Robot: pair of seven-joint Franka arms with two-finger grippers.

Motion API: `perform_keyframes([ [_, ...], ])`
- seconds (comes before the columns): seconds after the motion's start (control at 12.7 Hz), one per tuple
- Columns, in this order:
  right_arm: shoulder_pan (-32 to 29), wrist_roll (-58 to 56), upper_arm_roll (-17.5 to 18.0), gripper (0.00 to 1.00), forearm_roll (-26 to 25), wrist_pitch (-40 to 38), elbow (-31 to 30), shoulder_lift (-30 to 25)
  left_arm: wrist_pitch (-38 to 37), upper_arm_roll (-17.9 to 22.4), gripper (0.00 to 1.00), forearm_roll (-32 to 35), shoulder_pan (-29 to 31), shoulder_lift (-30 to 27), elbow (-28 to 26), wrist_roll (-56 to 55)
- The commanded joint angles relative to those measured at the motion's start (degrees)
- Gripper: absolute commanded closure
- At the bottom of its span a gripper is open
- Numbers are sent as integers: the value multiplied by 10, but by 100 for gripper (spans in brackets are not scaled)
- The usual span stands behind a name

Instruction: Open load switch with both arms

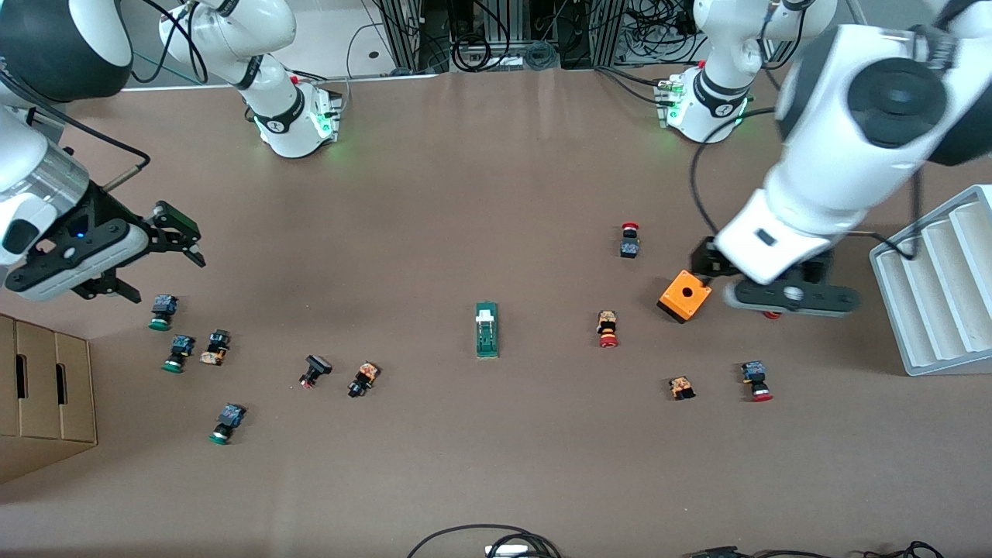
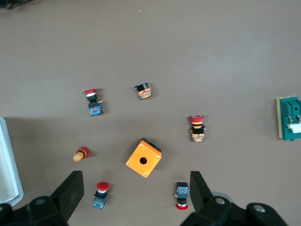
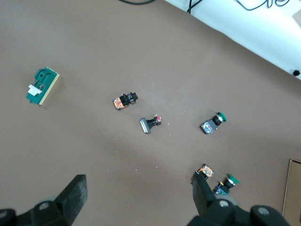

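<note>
The load switch (image 1: 487, 330) is seen lying flat near the middle of the worktop (image 1: 496, 194), its white tab (image 1: 485, 316) at the end farther from the front camera. It is touched by neither hand.

The right hand (image 1: 182, 236) is held in the air over the right arm's end of the worktop, above a cluster of green-capped buttons (image 1: 162, 311); its fingers (image 3: 70, 200) are spread wide and nothing is held between them. A cardboard box (image 1: 43, 395) is seen at that end.

The left hand (image 2: 136, 197) is held over the left arm's end, above an orange box (image 1: 684, 295) with a hole in its top. Its fingers (image 2: 69, 193) are also spread wide and empty. Red-capped buttons (image 1: 607, 328) are scattered around the orange box, and a white rack (image 1: 934, 287) stands at that end of the worktop.
</note>
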Motion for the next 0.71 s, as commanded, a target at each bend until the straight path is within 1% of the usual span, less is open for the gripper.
perform_keyframes([
  [0.0, -14, 7, 8, 0, -14, 1, 12, 21, -35, -3, 0, -27, 40, -28, -6, 17],
  [0.08, -21, 9, 12, 0, -13, 7, 12, 19, -36, 2, 0, -32, 48, -46, -31, 29],
  [0.16, -26, 12, 27, 0, -15, 3, 9, 16, -29, 19, 0, -31, 51, -76, -72, 47],
  [0.24, -60, 10, 43, 0, -15, 4, 10, 16, -23, 43, 0, -30, 47, -95, -101, 75],
  [0.32, -91, 8, 79, 0, -28, 3, 13, 17, -2, 82, 0, -35, 41, -111, -119, 129],
  [0.39, -102, 6, 93, 0, -50, 2, 16, 18, 26, 98, 0, -37, 36, -138, -162, 182],
  [0.47, -103, 6, 92, 0, -52, 1, 16, 18, 50, 100, 0, -42, 48, -165, -199, 193],
  [0.55, -103, 8, 92, 0, -51, -6, 18, 17, 54, 98, 0, -42, 70, -177, -217, 195],
  [0.63, -104, 8, 90, 0, -52, -15, 25, 17, 52, 97, 0, -42, 78, -177, -216, 195],
])
